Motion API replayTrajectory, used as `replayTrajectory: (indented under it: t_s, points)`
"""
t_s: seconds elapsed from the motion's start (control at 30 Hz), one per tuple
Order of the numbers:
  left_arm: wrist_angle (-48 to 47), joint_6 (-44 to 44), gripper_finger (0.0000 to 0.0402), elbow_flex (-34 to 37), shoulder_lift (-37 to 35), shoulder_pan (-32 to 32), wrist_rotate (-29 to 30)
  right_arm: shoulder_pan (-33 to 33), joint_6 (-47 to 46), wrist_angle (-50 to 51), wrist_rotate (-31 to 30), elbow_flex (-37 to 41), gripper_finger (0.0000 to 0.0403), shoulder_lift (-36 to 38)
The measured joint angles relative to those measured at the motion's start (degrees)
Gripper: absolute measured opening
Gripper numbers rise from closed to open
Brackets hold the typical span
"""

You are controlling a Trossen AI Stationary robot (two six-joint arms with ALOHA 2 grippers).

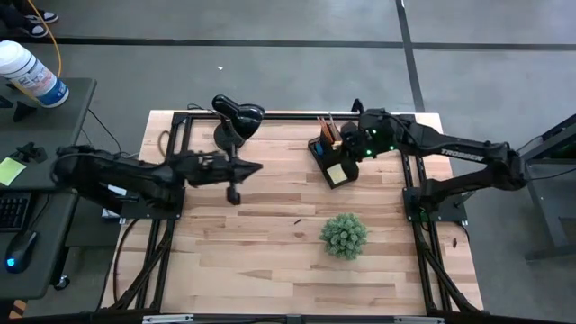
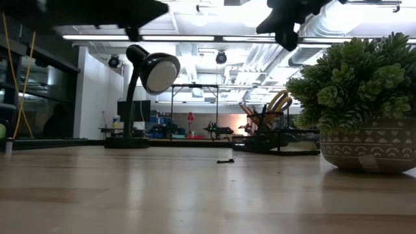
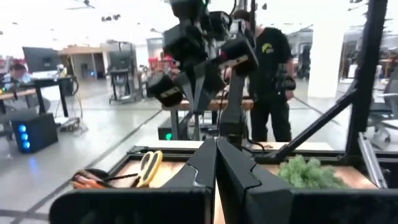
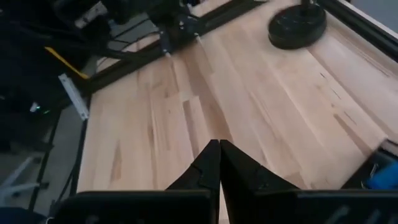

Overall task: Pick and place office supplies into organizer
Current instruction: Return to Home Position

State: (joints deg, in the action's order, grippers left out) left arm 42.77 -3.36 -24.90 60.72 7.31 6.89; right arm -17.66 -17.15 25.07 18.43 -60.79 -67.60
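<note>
The black organizer (image 1: pixel 329 160) stands at the table's far middle. It holds a yellow sticky-note pad (image 1: pixel 335 171), orange pencils (image 1: pixel 328 131) and yellow-handled scissors (image 2: pixel 279 101). A blue item (image 4: pixel 379 178) shows at its edge. My right gripper (image 1: pixel 347 137) hangs shut high above the table near the organizer with nothing in it (image 4: pixel 219 160). My left gripper (image 1: pixel 258 167) is shut and bare (image 3: pixel 216 160), held level above the table to the left of the organizer and pointing at it. A small dark item (image 1: pixel 297 220) lies flat on the wood in front of the organizer.
A black desk lamp (image 1: pixel 236 117) stands on its round base (image 4: pixel 297 25) at the far left, close to my left gripper. A green spiky plant in a patterned pot (image 1: pixel 344 235) sits right of centre toward the near edge. A person in black (image 3: pixel 270 74) stands beyond the table.
</note>
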Motion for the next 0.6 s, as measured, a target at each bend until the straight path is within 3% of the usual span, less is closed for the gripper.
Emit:
replayTrajectory:
  t_s: [0.3, 0.6]
  points:
    - [0.71, -1.32, 0.0000, 12.92, -19.29, 0.56, -1.37, 4.90, -9.08, -0.90, -11.29, 0.82, 0.0001, 0.88]
    - [0.75, -0.87, 0.0000, 22.32, -33.99, 0.56, -1.88, 8.08, -14.99, -4.16, -16.73, 0.76, 0.0001, 0.88]
